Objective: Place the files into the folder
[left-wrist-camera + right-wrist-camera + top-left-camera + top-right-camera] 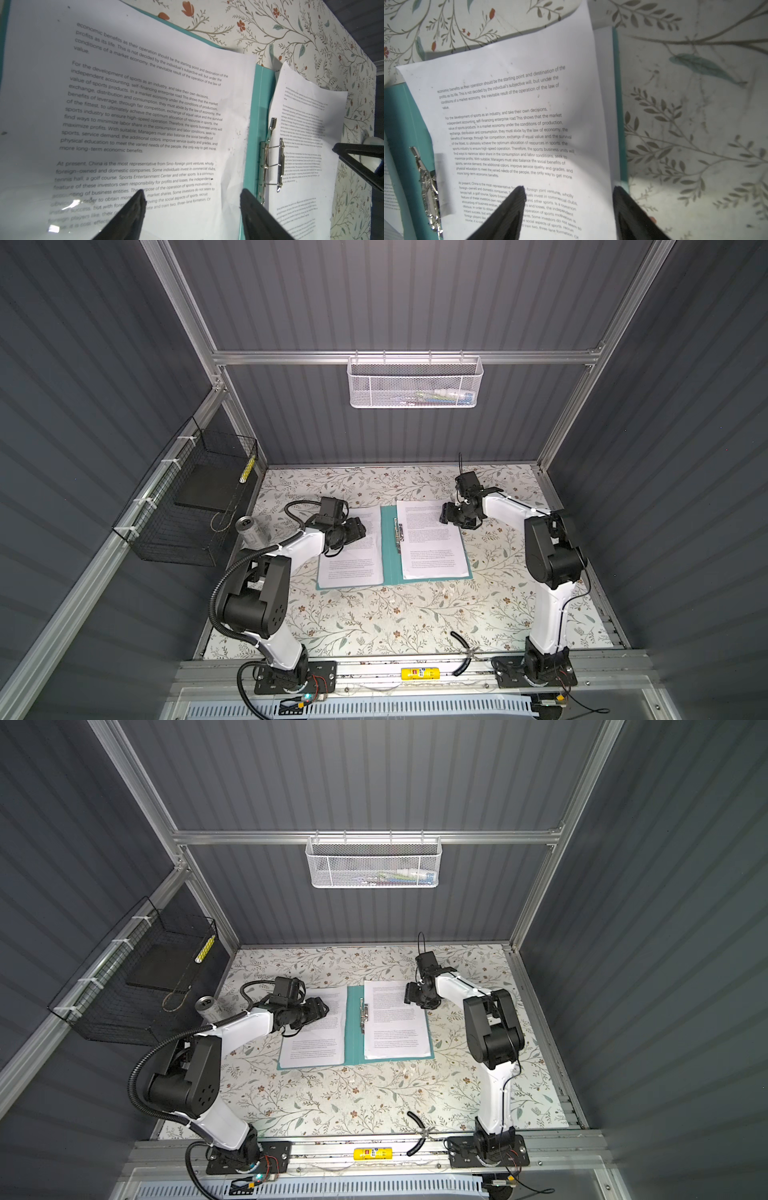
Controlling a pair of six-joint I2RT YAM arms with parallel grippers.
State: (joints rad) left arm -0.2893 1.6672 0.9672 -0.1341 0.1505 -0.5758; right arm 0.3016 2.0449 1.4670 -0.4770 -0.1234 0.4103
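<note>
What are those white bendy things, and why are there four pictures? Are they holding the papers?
They are two robot arms. Two pictures look down from above; two come from cameras on the wrists. On the flowery table lies an open green folder with a metal clip. A printed paper lies on each half: the left paper and the right paper. The left fingers and the right fingers are open over the papers, holding nothing. A can stands beside the left arm.
</note>
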